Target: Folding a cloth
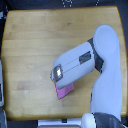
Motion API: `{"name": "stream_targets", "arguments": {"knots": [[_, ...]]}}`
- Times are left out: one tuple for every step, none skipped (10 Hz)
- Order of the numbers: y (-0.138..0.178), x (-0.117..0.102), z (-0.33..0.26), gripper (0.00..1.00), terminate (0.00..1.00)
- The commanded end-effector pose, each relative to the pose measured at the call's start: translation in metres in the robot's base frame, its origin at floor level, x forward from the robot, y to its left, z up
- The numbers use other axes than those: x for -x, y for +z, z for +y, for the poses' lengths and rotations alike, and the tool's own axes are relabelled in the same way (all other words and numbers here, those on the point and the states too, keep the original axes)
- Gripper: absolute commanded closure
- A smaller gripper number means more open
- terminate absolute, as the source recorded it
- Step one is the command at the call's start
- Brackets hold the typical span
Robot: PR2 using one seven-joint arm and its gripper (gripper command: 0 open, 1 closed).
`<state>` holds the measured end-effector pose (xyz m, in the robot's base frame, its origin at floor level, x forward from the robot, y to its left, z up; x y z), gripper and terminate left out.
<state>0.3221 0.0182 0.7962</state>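
The pink-magenta cloth [64, 90] lies on the wooden table [35, 40], below the middle of the exterior view. Only a small strip of it shows; the rest is hidden under my arm. My white and grey arm [80, 62] reaches in from the exterior view's right and slants down toward the left over the cloth. Its gripper end [56, 75] sits right above the cloth's upper left part. The fingers are hidden from this angle, so I cannot tell whether they are open or shut, or whether they hold the cloth.
The robot's white upper arm and body [107, 75] fill the exterior view's right side. A pale object [1, 85] stands at the table's left edge. Dark floor shows beyond the table's rounded corners.
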Motion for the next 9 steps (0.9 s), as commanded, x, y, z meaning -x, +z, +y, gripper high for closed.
{"name": "stream_targets", "arguments": {"knots": [[0.028, -0.026, 0.009, 0.00, 0.00], [0.044, -0.042, 0.003, 0.00, 0.00], [0.056, -0.054, -0.004, 0.00, 0.00], [0.072, -0.059, -0.011, 0.00, 0.00], [0.083, -0.062, -0.016, 0.00, 0.00], [0.092, -0.066, -0.019, 0.00, 0.00], [0.101, -0.070, -0.025, 0.00, 0.00], [0.119, -0.073, -0.040, 0.00, 0.00], [0.131, -0.075, -0.050, 0.00, 0.00]]}}
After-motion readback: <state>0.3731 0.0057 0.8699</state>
